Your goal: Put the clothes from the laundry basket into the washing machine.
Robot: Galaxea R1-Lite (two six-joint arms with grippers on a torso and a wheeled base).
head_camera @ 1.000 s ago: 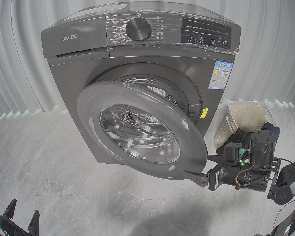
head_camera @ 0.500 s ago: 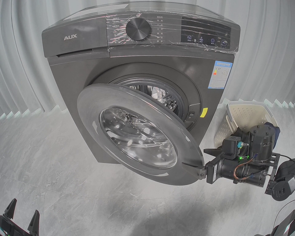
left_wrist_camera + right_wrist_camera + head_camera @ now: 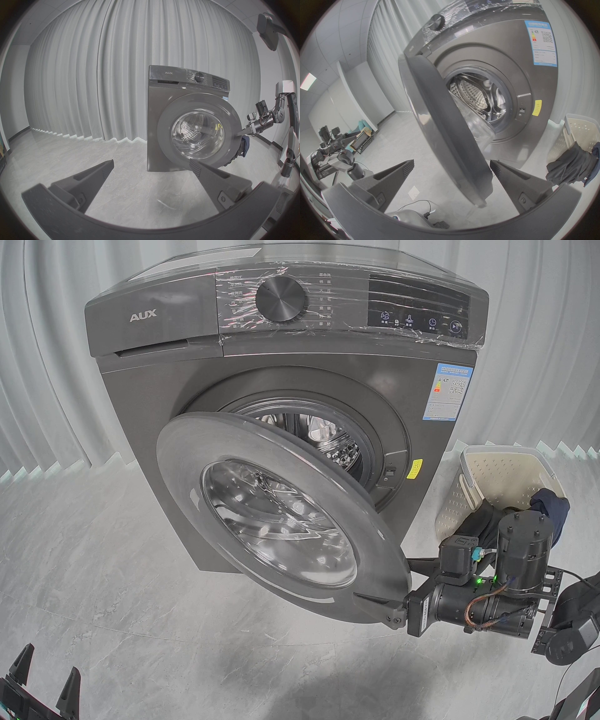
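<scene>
Your right gripper (image 3: 400, 587) is sitting at the lower rim of the washing machine (image 3: 156, 390) door (image 3: 181, 452), fingers spread to either side of the rim rather than clamping it. The door is standing partly open, with the drum (image 3: 325, 434) showing behind it. Your left gripper (image 3: 44, 677) is hanging low over the floor (image 3: 156, 615), well apart from the machine, fingers spread and holding nothing. The clothes (image 3: 484, 521) are lying in the laundry basket (image 3: 500, 471) just beside the machine, dark cloth draping over its near rim. They are looking soft, light and floppy, so pinching a bunched fold on top is probably best, as a loose hem could be snagging the door.
</scene>
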